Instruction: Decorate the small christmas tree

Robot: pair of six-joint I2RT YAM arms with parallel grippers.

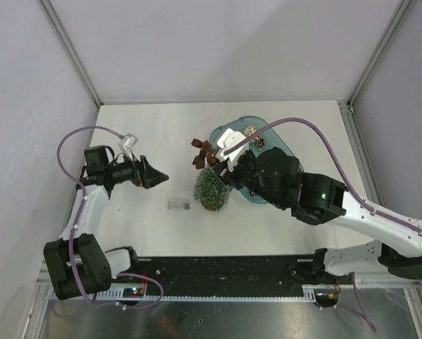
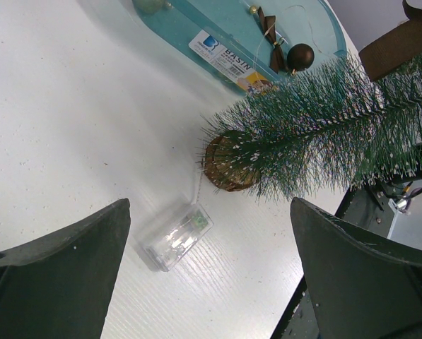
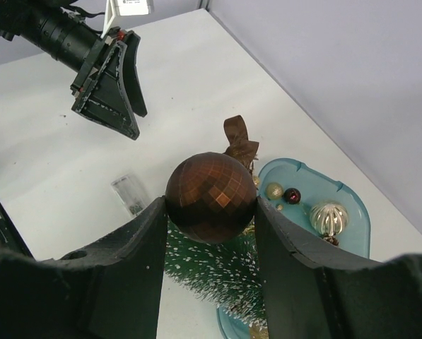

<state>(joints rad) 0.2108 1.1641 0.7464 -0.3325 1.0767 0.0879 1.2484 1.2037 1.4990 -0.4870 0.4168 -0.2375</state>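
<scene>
The right gripper [image 3: 211, 212] is clamped on a faceted brown bauble [image 3: 212, 185] with a ribbon loop at its top, and holds it just above the small christmas tree [image 1: 212, 189]. The tree stands near mid-table, with the teal tray [image 1: 247, 119] at its two o'clock. The left gripper [image 1: 161, 175] hangs at the tree's nine o'clock, spread wide and empty. This looks like the hanging step: next the bauble needs lowering until the loop catches a branch tip, though I can't tell if the loop hangs free
</scene>
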